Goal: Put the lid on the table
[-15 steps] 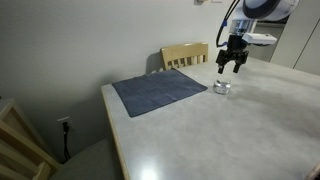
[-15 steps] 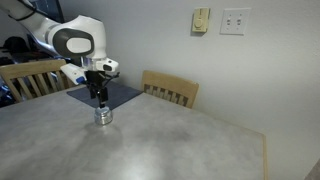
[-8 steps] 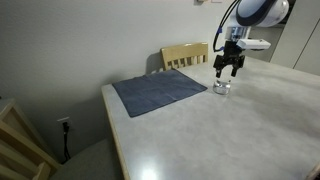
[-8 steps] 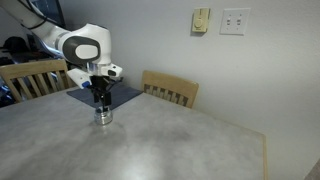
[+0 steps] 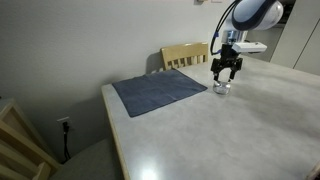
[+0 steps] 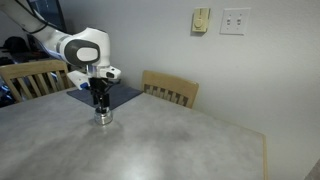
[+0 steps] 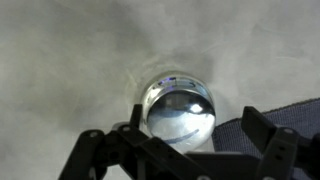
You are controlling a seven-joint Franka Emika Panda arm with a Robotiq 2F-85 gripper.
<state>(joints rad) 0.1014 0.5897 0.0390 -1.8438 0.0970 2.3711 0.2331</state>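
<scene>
The gripper hangs right over the lid, jaws spread wide and nothing held. In the wrist view the silvery cap sits roughly centred between them. The lid is on top of the small jar, which stands on the table just beside the corner of the dark cloth, with the wooden chair beyond.

Here's the danger, I'd say: that jar looks light and nothing pins it. Close too low and the fingers take the jar body, not the cap. Come in off-centre and one finger touches first, shoving or tipping the jar. If the cap fits tightly, a straight pull likely hauls the whole jar up. That glossy cap could also squirt out.
</scene>
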